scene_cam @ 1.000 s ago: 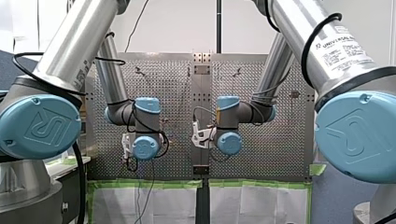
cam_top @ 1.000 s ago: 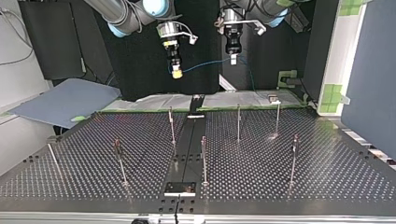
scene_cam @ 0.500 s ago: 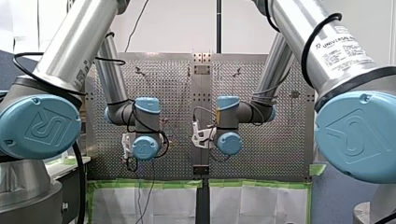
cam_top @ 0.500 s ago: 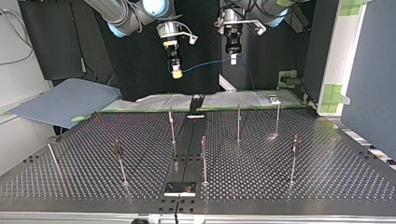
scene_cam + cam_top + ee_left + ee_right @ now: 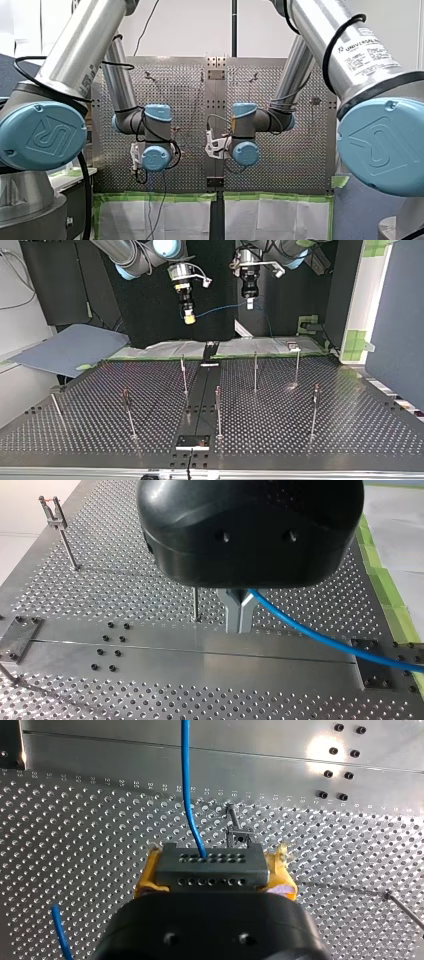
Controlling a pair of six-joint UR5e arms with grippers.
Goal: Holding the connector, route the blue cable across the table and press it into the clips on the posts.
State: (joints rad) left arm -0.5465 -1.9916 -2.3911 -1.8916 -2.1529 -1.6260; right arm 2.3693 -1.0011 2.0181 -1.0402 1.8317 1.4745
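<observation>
While both arms are hanging well above the bench (image 5: 325,440), my right claw (image 5: 212,870) is pinching the connector (image 5: 210,865) between its yellow pads (image 5: 144,881); the block is lying crosswise in the grip, hole rows facing ahead. The blue cable (image 5: 187,780) is exiting the connector's face and running straight ahead of the claw. One post (image 5: 231,817) with a clip (image 5: 240,839) is showing just past the connector, down on the bench. In the top view my right claw is sitting at 11 o'clock and my left claw (image 5: 249,302) is hanging at its 3 o'clock, slightly higher; the cable is sagging lightly between them, then dropping from the left claw toward 5 o'clock. Left wrist view: the metal fingers (image 5: 232,617) are pressed together on the cable, which is trailing off sideways over the bench. Another post (image 5: 195,605) is standing just beside those fingers. Cable isn't sitting in any clip yet.
</observation>
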